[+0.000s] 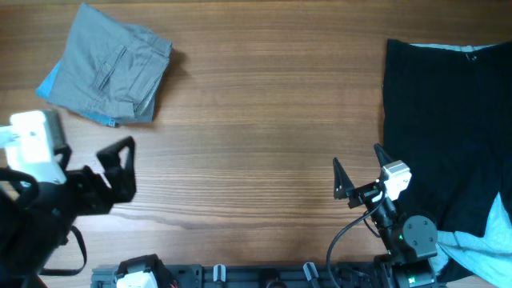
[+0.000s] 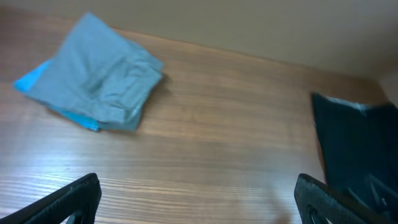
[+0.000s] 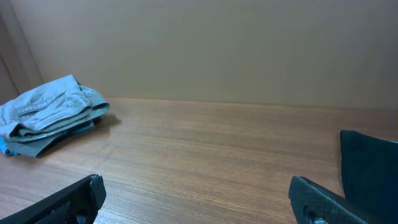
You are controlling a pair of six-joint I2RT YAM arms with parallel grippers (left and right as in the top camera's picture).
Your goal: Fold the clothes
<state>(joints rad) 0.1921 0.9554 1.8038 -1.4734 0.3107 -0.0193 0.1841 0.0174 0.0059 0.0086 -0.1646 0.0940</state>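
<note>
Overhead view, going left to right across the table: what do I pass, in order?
grey shorts → right gripper → black garment

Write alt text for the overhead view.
Folded grey shorts lie at the far left of the wooden table, on top of a blue item, and a black garment is spread along the right edge. Near the front edge, the left gripper and right gripper are open and empty.
</note>
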